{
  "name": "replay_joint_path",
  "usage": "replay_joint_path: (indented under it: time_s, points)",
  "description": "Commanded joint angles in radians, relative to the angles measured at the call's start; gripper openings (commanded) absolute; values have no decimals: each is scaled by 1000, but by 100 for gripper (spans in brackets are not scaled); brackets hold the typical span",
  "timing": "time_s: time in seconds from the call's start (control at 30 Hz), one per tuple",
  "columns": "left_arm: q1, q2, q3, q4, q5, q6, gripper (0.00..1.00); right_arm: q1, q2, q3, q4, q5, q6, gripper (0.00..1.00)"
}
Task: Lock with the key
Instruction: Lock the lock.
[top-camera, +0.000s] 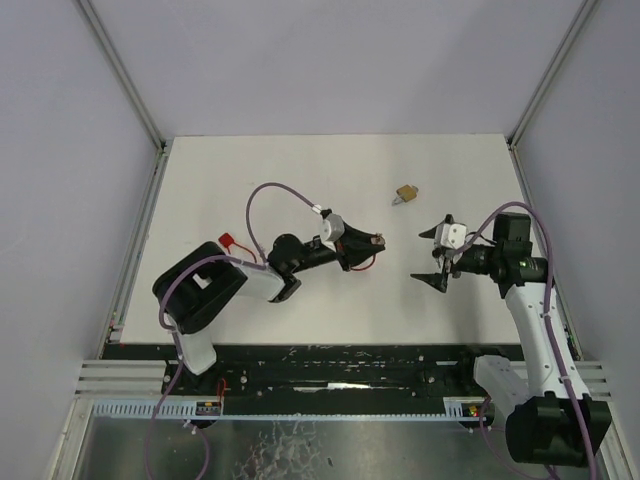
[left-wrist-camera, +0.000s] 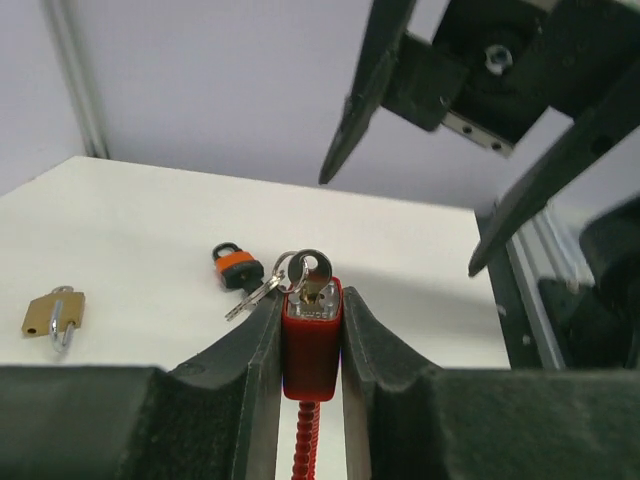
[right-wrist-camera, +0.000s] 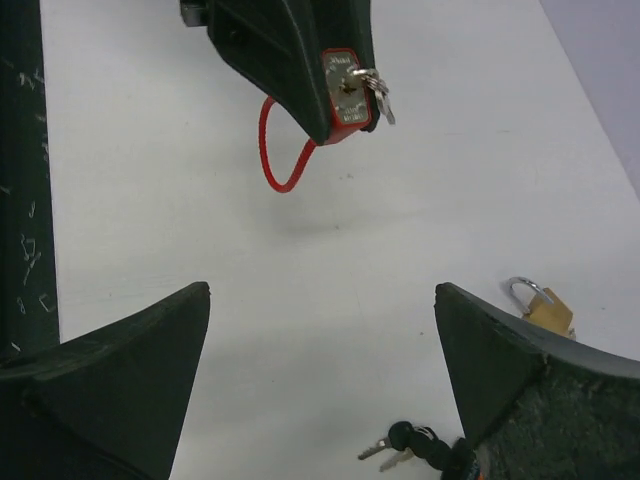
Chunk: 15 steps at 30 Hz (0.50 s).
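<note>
My left gripper (top-camera: 360, 246) is shut on a red padlock (left-wrist-camera: 311, 340), gripped by its sides between both fingers and held above the table. Its red cable shackle (right-wrist-camera: 278, 152) hangs below. A silver key (left-wrist-camera: 313, 268) on a ring sits in the lock's keyhole, facing my right gripper; it also shows in the right wrist view (right-wrist-camera: 368, 84). My right gripper (top-camera: 436, 256) is open and empty, a short way to the right of the key, with its jaws spread wide (right-wrist-camera: 320, 290). It does not touch the key.
A brass padlock (top-camera: 405, 194) lies on the table at the back, also in the right wrist view (right-wrist-camera: 547, 306). An orange and black padlock with keys (left-wrist-camera: 238, 268) lies under my right gripper. A small red object (top-camera: 228, 240) sits by the left arm.
</note>
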Motion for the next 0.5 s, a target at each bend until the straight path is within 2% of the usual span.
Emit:
replay_joint_path:
  time_s: [0.0, 0.07, 0.13, 0.23, 0.33, 0.37, 0.47]
  points:
    - [-39, -93, 39, -206, 193, 360, 0, -30, -58, 31, -357, -68, -541, 100]
    - [-65, -150, 90, -470, 210, 562, 0, -30, -79, 38, -417, -85, -686, 100]
    - [-87, -192, 174, -825, 199, 796, 0, -29, -86, 76, -431, -113, -718, 100]
    - [-94, -205, 284, -1183, 166, 1056, 0, -20, -56, 144, -466, -135, -769, 98]
    - [-92, -188, 344, -1333, 185, 1185, 0, 15, -21, 113, -456, -155, -817, 86]
    - [-93, -177, 352, -1350, 208, 1199, 0, 25, -13, 75, -439, -156, -826, 79]
    - [-94, -138, 348, -1352, 242, 1215, 0, 40, -22, 10, -392, -133, -832, 69]
